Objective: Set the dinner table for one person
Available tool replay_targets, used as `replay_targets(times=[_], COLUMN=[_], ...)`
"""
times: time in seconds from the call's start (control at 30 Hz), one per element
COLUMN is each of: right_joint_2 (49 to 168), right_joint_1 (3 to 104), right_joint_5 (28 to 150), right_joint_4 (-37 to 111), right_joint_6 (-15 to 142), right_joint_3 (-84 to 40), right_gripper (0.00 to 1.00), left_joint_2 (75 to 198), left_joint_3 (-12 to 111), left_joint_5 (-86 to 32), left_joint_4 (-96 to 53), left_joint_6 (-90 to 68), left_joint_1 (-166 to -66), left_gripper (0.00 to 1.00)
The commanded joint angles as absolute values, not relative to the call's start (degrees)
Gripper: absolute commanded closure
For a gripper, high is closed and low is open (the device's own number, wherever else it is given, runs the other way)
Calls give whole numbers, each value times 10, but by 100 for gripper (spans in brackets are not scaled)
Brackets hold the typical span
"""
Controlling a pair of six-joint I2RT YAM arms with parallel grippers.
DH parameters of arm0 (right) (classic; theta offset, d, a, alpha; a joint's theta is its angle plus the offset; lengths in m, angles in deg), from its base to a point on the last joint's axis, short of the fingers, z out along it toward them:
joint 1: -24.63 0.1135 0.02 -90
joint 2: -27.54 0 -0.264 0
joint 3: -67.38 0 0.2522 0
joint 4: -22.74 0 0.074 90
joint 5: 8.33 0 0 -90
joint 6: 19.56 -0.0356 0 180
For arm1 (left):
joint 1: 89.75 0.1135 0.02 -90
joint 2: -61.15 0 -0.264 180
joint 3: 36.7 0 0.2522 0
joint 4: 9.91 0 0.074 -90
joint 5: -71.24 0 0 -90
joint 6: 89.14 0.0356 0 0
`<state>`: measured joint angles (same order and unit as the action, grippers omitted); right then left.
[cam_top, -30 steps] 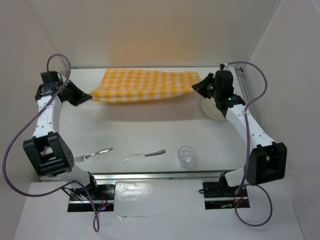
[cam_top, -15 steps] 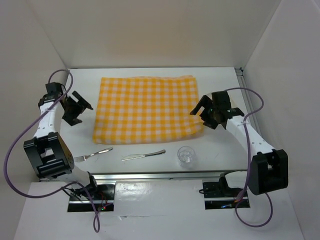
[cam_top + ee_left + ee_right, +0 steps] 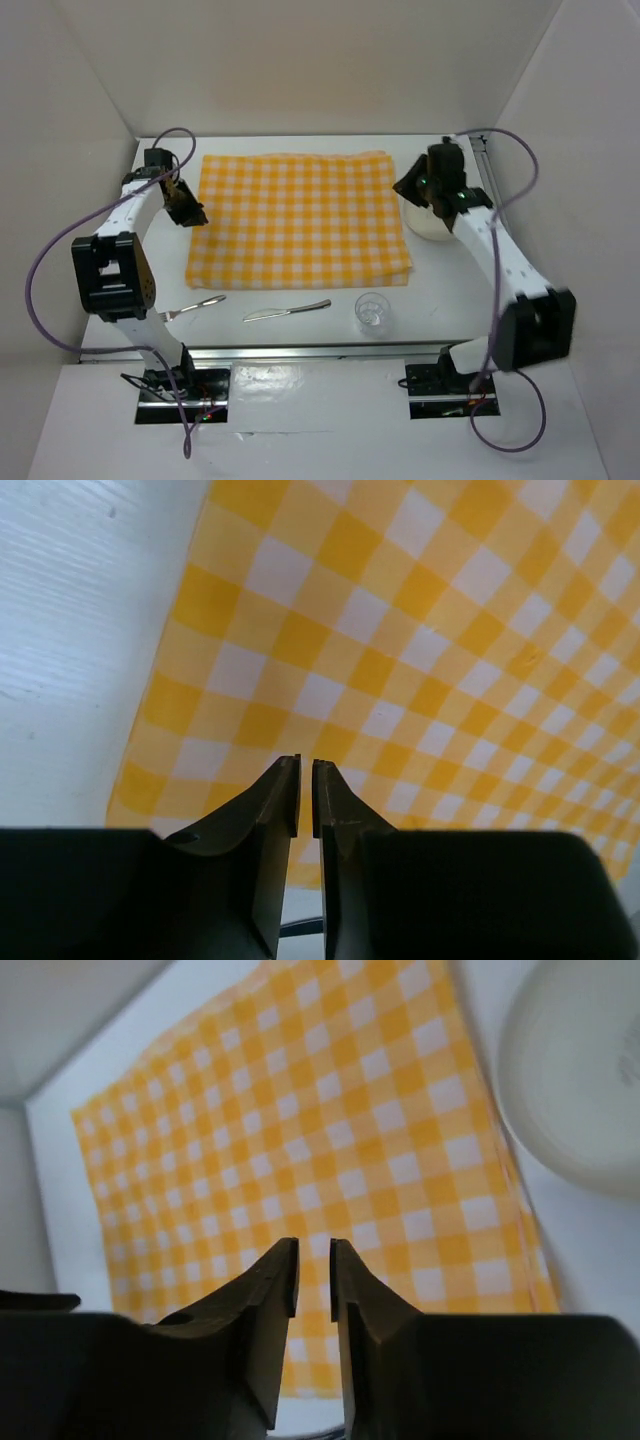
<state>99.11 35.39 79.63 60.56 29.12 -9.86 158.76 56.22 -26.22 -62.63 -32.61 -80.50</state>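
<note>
1. The cloth [image 3: 298, 220] is lying flat on the dinner table [image 3: 450, 290], covering the middle and far part of it.
2. The plate [image 3: 428, 222] is sitting at the cloth's 3 o'clock, just beside its right edge.
3. Near the table's front edge, a row is running along the cloth's 6 o'clock side: the fork [image 3: 190, 306] at 7 o'clock, the knife [image 3: 287, 310] at 6 and the glass [image 3: 372, 313] at 5, all off the cloth.
4. The left gripper [image 3: 190, 212] is hanging at the cloth's 9 o'clock edge. The right gripper [image 3: 408, 185] is hanging at 2 o'clock, above the plate's far rim.
</note>
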Motion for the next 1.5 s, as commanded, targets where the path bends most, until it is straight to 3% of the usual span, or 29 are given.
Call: replay_targets(times=[0.0,0.03,0.13,0.2,0.6,1.3,1.47], right_joint_2=[1169,1221,1296,1331,1480,1376,1355], right_joint_1=[385,392,392,392,386,352,352], right_joint_5=[862,851,874,882,868,789,826], right_joint_4=[625,625,589,589,597,600,592], right_joint_6=[367,367,377,371,325,282,313], right_joint_3=[-189,-194,-206,-223,-263,-134,-171], right_gripper=[73,87,97,99,99,100,100], left_joint_2=[1634,1644,1693,1731,1848,1853,1813], left_joint_3=[584,584,609,634,690,703,709], left_joint_5=[-254,-254,-247,-231,-213,-225,-202], left_joint_4=[-619,-612,-615,-622,-650,-644,-661], left_joint_6=[-323,-323,-323,-323,-310,-300,-305], left_joint_1=[-811,-811,-823,-823,-840,-868,-868], left_gripper=[72,72,74,75,72,67,58])
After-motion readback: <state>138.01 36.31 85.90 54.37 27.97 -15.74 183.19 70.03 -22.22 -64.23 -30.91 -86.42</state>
